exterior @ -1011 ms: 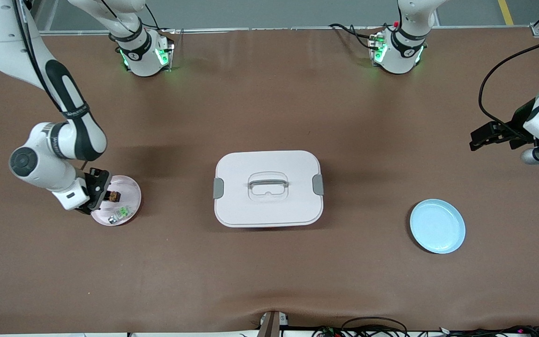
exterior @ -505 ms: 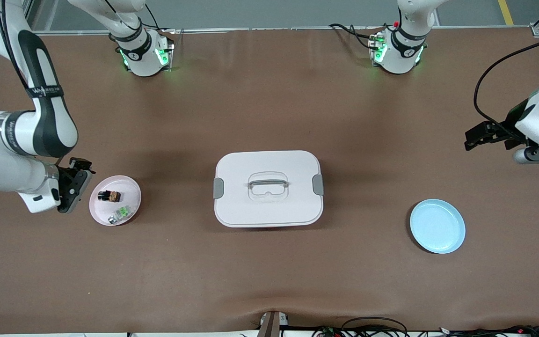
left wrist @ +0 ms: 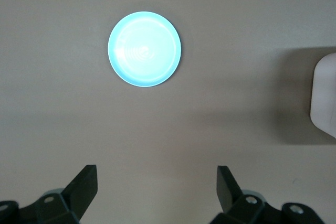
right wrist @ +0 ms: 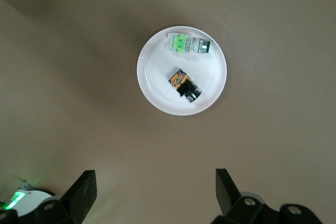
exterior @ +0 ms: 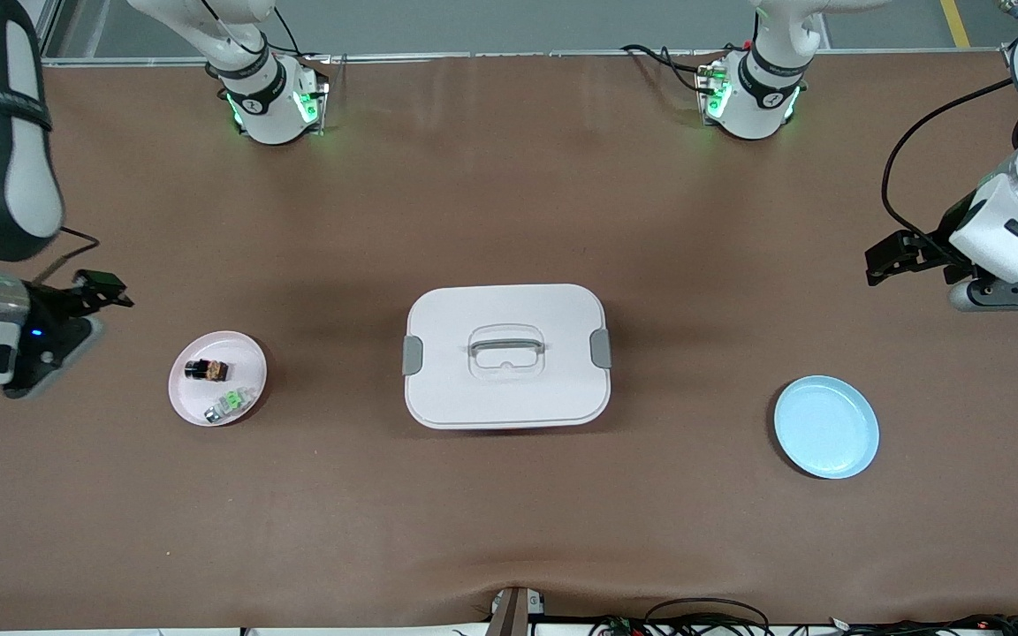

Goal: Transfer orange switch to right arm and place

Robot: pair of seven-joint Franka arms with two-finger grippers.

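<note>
The orange switch [exterior: 207, 370], a tiny black block with an orange middle, lies on the small pink plate [exterior: 241, 357], beside a green-and-white piece [exterior: 228, 405]. My right gripper [exterior: 104, 290] is open and empty, raised over bare table off the plate's rim toward the right arm's end. The right wrist view shows the switch [right wrist: 184, 84] on the plate [right wrist: 156, 80], apart from my open right gripper [right wrist: 156, 186]. My left gripper [exterior: 885, 261] is open and empty, over bare table at the left arm's end; the left wrist view shows it [left wrist: 156, 183] wide open.
A white lidded box [exterior: 506, 355] with a handle stands mid-table. An empty light-blue plate [exterior: 826, 427] lies toward the left arm's end and shows in the left wrist view [left wrist: 145, 49]. The box's edge shows there too [left wrist: 325, 98].
My right gripper, which was down at the switch on the pink plate, has risen and drawn away toward the table's end, leaving the switch on the plate. The left arm shifted slightly.
</note>
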